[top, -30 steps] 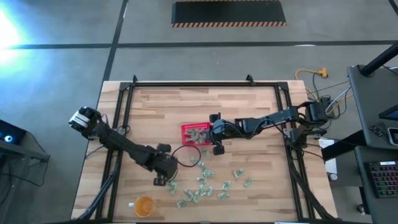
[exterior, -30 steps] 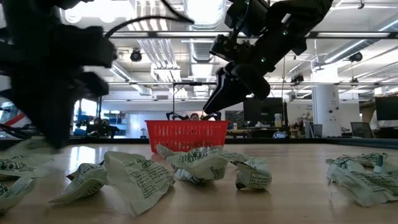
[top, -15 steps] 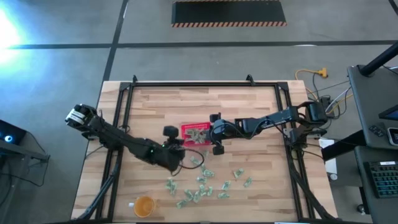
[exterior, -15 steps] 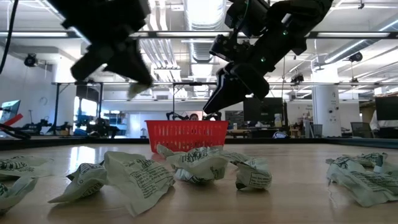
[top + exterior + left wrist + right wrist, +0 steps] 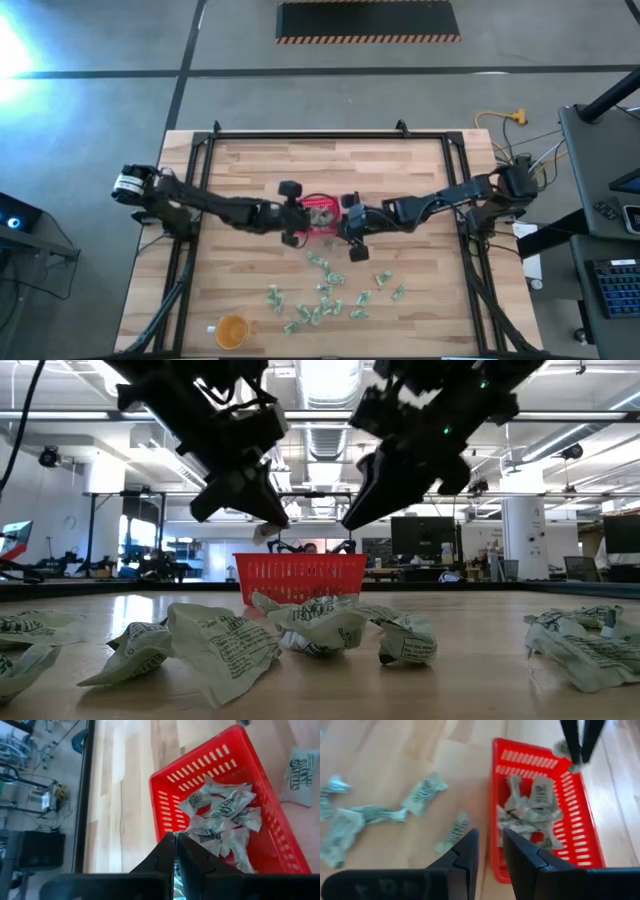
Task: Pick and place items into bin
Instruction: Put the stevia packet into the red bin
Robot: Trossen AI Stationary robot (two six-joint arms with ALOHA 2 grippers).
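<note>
The red basket [image 5: 314, 204] sits mid-table with several pale green and white packets [image 5: 220, 815] inside it. More packets [image 5: 320, 295] lie loose on the wood nearer the front edge, also seen in the low view [image 5: 300, 628]. My left gripper [image 5: 291, 226] hangs above the basket's left rim [image 5: 165, 815], shut on one packet. My right gripper [image 5: 356, 244] hovers just off the basket's near-right corner, fingers slightly apart [image 5: 490, 851], and holds nothing. My left gripper pinches one small packet between its two shut fingers. Only a sliver of wrapper [image 5: 174, 868] shows in the slit between them. In the right wrist view a crumpled bit [image 5: 574, 768] sticks out at the fingertips. The packet is lifted clear, above the basket.
A round orange cup [image 5: 231, 331] stands near the table's front-left corner. A black metal frame [image 5: 300, 134] runs along the far edge and both sides. Bare wood [image 5: 330, 165] lies beyond the basket toward the far edge.
My left gripper has risen from the loose packets at the near left and swung toward the far right, to the basket's left rim, carrying a packet clear of the table. My right gripper has drawn back from over the basket toward the near edge.
</note>
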